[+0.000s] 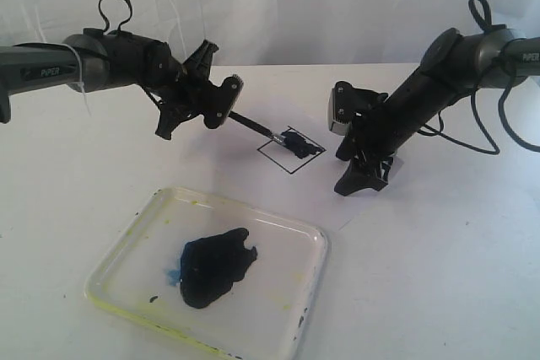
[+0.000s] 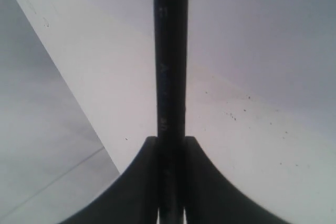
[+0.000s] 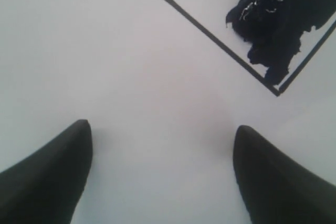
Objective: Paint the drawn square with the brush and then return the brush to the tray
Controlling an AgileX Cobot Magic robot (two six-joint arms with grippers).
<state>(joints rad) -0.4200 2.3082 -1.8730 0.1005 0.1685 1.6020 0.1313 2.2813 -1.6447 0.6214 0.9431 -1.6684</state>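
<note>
Thin dark-handled paintbrush [image 1: 251, 123] is clamped in the left fingers [image 2: 220, 192], tip inside the partly painted black-outlined square [image 1: 291, 151] on white paper [image 1: 337, 208]; right fingers [image 3: 47, 177] gape wide, empty, just beside it.

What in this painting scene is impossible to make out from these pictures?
Exterior view: bristles of the brush merge with the dark paint in the drawn square.
Left wrist view: the brush tip is cut off by the frame edge; handle lettering is blurred.
Right wrist view: part of the drawn square runs past the frame edge.
</note>
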